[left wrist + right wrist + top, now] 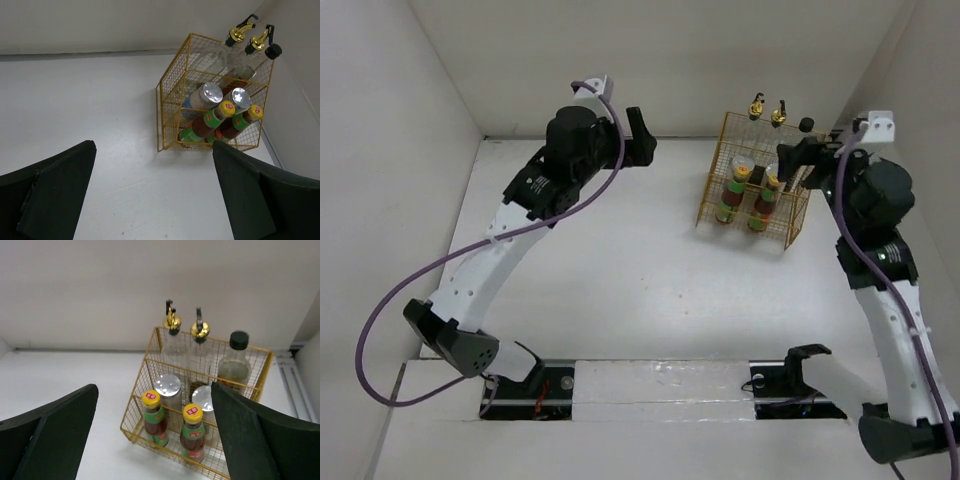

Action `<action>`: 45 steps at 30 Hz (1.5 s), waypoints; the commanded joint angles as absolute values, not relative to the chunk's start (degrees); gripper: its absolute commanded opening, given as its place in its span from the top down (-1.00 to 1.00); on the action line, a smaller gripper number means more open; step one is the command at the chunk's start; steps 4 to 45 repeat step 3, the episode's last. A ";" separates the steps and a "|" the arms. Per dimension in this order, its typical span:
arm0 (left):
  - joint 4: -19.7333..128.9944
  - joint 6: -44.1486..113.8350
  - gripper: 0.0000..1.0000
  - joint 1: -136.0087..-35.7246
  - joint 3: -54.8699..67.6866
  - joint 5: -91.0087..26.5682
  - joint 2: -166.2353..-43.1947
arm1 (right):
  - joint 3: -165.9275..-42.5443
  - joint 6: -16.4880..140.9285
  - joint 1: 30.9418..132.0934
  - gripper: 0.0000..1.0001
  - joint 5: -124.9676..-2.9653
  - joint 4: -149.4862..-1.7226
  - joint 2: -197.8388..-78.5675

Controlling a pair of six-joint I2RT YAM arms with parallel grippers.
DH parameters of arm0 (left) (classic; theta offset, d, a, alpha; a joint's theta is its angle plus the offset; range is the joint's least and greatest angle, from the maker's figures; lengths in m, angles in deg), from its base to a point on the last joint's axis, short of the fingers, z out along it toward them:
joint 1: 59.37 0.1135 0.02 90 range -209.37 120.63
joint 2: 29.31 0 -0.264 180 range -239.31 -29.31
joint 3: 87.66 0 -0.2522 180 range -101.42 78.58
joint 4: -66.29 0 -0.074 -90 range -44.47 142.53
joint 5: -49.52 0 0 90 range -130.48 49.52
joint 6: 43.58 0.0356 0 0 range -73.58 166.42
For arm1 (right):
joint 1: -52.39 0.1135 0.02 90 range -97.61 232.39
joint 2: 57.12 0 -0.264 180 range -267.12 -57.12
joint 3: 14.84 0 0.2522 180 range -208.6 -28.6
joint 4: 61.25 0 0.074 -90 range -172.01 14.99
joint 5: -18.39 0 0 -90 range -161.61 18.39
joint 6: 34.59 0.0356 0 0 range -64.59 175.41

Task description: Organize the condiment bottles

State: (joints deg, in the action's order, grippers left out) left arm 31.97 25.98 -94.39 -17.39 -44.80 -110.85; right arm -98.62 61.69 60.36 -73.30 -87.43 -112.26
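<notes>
- Top external: condiment bottles point(732, 195) stand in the gold basket point(715, 170) near the counter's point(620, 280) far right corner, close to both walls; open counter stretches to its left.
- Left wrist: left fingers point(50, 195) are spread wide, well apart from the basket.
- Right wrist: right fingers point(45, 435) are spread wide, near the basket's front edge.

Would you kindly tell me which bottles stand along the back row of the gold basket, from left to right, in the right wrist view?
In order: first gold-topped cruet → second gold-topped cruet → black-capped clear bottle.
</notes>
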 commanded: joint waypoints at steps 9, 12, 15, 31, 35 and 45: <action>32.93 25.50 -0.99 -94.44 -22.75 -46.37 -108.67 | -103.22 61.91 60.56 -1.00 -76.79 -91.71 -103.63; 32.93 25.50 -0.99 -94.44 -22.75 -46.37 -108.67 | -103.22 61.91 60.56 -1.00 -76.79 -91.71 -103.63; 32.93 25.50 -0.99 -94.44 -22.75 -46.37 -108.67 | -103.22 61.91 60.56 -1.00 -76.79 -91.71 -103.63; 32.93 25.50 -0.99 -94.44 -22.75 -46.37 -108.67 | -103.22 61.91 60.56 -1.00 -76.79 -91.71 -103.63; 32.93 25.50 -0.99 -94.44 -22.75 -46.37 -108.67 | -103.22 61.91 60.56 -1.00 -76.79 -91.71 -103.63; 32.93 25.50 -0.99 -94.44 -22.75 -46.37 -108.67 | -103.22 61.91 60.56 -1.00 -76.79 -91.71 -103.63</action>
